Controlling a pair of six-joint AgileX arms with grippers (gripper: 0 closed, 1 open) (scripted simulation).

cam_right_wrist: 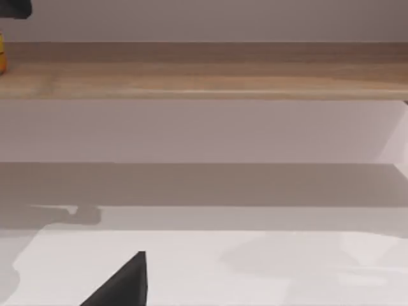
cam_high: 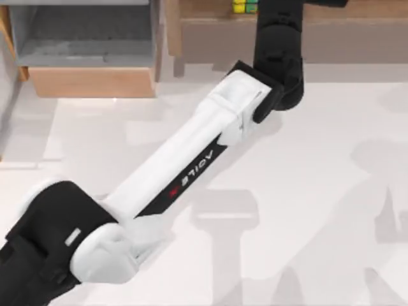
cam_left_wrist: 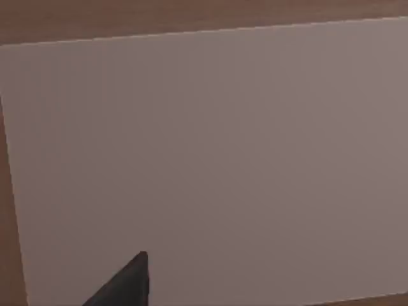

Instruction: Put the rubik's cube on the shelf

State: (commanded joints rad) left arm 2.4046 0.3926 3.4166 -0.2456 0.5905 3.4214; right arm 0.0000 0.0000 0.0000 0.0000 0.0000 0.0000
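On the shelf, rubik's cube rests at my left arm's black wrist; my left tool's opening I cannot tell. Right arm parked.

The left arm stretches diagonally over the table from the near left corner to the shelf, its dark wrist section crossing the shelf's front edge. Just left of that wrist, the rubik's cube sits on the ledge, blocking any sideways slide that way. Farther left, beyond a wooden upright, the grey box compartment closes off the back left of the table. To the wrist's right the ledge runs on bare, and so does the table in front of it. In the left wrist view a flat pale wall stands ahead. In the right wrist view open table lies before the ledge.
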